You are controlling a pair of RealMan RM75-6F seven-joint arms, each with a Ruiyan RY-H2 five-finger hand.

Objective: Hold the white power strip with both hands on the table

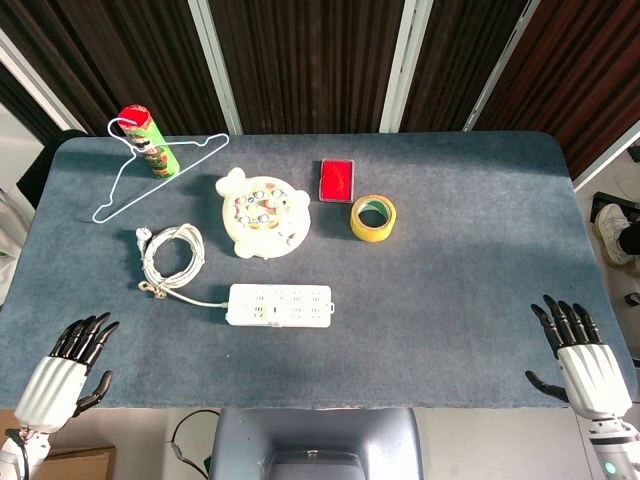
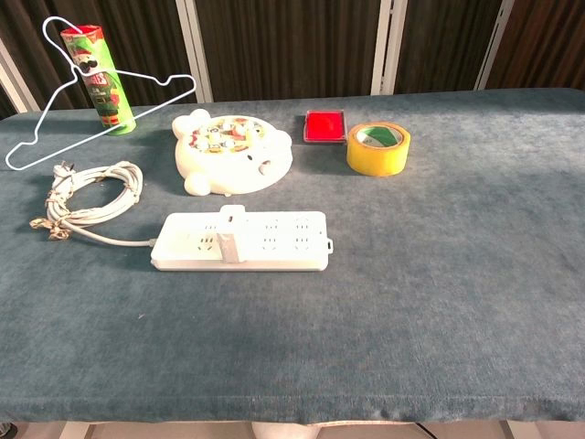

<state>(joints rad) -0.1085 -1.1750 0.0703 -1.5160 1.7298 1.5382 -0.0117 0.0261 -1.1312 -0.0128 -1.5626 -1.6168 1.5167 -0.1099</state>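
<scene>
The white power strip point(image 1: 280, 306) lies flat on the blue-grey table, left of centre around the middle from front to back; in the chest view the power strip point(image 2: 240, 241) carries a small white plug on top. Its coiled white cord point(image 1: 168, 256) trails off to the left, seen as the cord point(image 2: 84, 199) in the chest view. My left hand point(image 1: 68, 371) hovers open at the front left corner, fingers spread, well apart from the strip. My right hand point(image 1: 580, 360) is open at the front right corner, far from it. Neither hand shows in the chest view.
Behind the strip sits a cream round toy point(image 1: 263, 212). A red box point(image 1: 337, 179) and a yellow tape roll point(image 1: 373, 218) lie right of it. A green can point(image 1: 150, 141) stands at the back left with a white wire hanger point(image 1: 135, 170) leaning on it.
</scene>
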